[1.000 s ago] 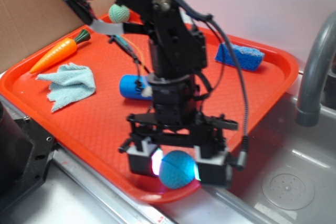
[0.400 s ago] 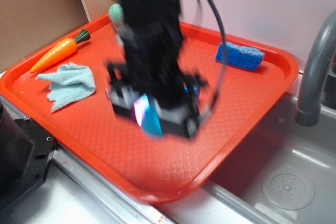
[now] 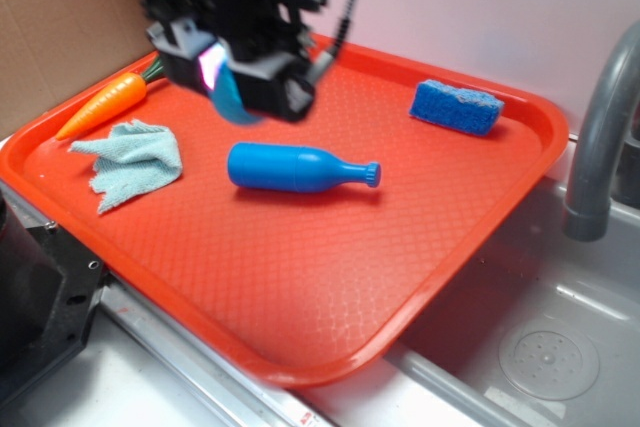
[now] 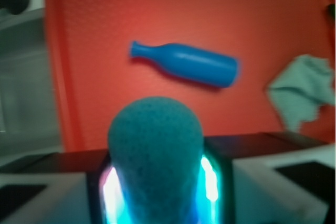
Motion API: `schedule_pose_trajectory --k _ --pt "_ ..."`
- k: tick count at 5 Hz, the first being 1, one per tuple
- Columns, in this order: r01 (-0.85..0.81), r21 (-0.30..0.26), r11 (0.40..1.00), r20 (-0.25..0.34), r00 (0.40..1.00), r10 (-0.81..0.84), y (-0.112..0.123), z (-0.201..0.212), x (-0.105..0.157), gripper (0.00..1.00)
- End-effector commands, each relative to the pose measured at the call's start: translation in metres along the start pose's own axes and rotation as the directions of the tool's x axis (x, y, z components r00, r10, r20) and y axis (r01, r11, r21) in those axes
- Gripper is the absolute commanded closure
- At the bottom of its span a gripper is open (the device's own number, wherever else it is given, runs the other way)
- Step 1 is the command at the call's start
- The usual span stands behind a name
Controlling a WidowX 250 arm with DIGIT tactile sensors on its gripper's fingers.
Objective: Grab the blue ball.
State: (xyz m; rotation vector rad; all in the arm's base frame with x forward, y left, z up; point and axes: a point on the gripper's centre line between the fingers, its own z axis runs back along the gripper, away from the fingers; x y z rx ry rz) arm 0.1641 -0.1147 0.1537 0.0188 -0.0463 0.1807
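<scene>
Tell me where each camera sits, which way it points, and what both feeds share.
Exterior: off the orange plastic tray's near corner, looking down across it toward the back wall; the black pincer shows raised over the far left.
Wrist: on the pincer, looking down at the tray; its lit fingers clamp the teal-blue bumpy ball.
Shared: ball, smooth blue plastic bottle.

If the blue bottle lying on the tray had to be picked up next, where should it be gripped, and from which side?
Grip the blue bottle across its wide body, not the narrow neck, coming straight down from above. It lies flat on the orange tray, so only its rounded sides are free, and nothing crowds it. For now the tool is occupied: it is shut on the blue ball.
</scene>
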Motion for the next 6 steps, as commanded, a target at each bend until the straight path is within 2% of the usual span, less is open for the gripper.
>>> schedule_pose_trajectory --k 1,2,3,4,5,6 --pt "-0.092 0.067 0.993 0.021 0.996 0.091 0.055 0.024 0.026 1.0" --pt "-0.132 0.068 0.989 0.022 0.991 0.131 0.086 0.014 0.039 1.0" --pt "-0.156 0.099 0.983 0.056 0.987 0.151 0.105 0.014 0.046 1.0" --pt "-0.195 0.146 0.97 0.085 0.979 0.184 0.119 0.02 0.043 1.0" --pt "-0.242 0.172 0.955 0.086 0.969 0.231 0.126 0.017 0.035 1.0" --pt "-0.257 0.17 0.951 0.073 0.966 0.248 0.124 0.013 0.028 1.0"
